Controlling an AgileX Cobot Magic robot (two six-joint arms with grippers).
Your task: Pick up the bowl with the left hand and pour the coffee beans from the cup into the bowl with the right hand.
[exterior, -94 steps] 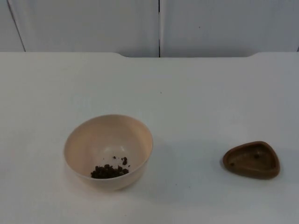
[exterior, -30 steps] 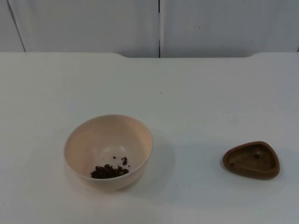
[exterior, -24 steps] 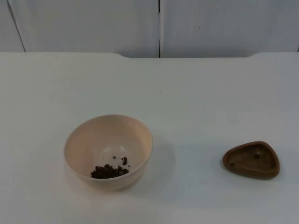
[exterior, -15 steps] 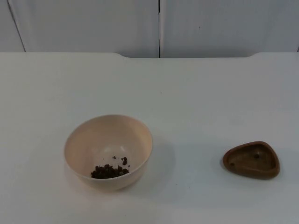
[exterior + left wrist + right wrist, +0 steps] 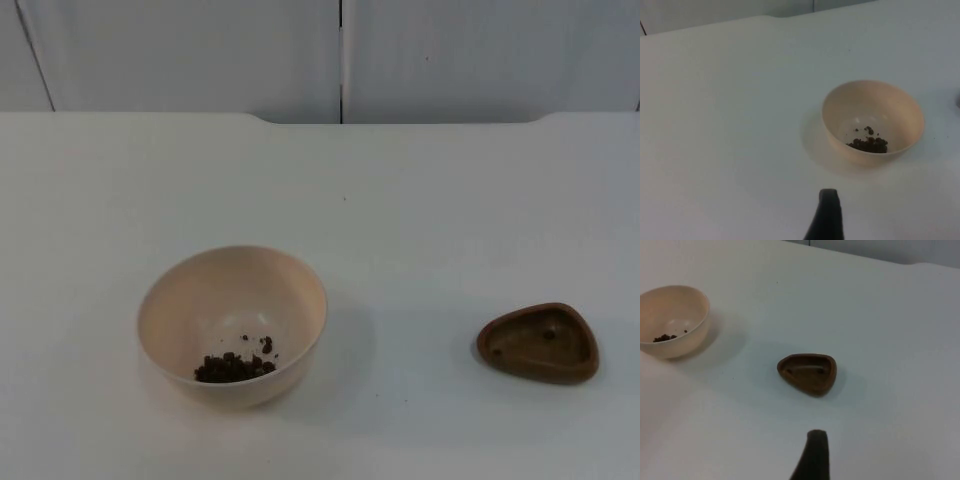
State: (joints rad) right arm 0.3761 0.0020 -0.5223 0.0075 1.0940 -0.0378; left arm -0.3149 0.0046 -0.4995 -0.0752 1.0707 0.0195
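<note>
Here, a white tabletop (image 5: 420,190) runs back to a grey partition wall (image 5: 200,55), and two things stand on it well apart. A cream bowl (image 5: 232,325) sits upright toward seven o'clock from the middle of the top view, its mouth facing up, with a small heap of dark coffee beans (image 5: 233,368) lying low against its inner wall on the near side and a few loose beans just beside the heap. Toward four o'clock from the middle of that view rests a low brown cup (image 5: 538,343) shaped like a rounded triangle, also mouth up; its long axis runs roughly from nine to three o'clock, with the narrower rounded end toward nine o'clock, and a dark speck or two, too small to name, lies inside. The left wrist view adds the black fingers (image 5: 825,216) of the left gripper, one fingertip standing above bare tabletop near the bowl and apart from it; whether those fingers are spread or pressed together cannot be told. The right wrist view takes in both the cup and the bowl and adds one black fingertip of the right gripper (image 5: 811,456), apart from the cup; here too the spread of the fingers cannot be told. Neither gripper touches anything.
</note>
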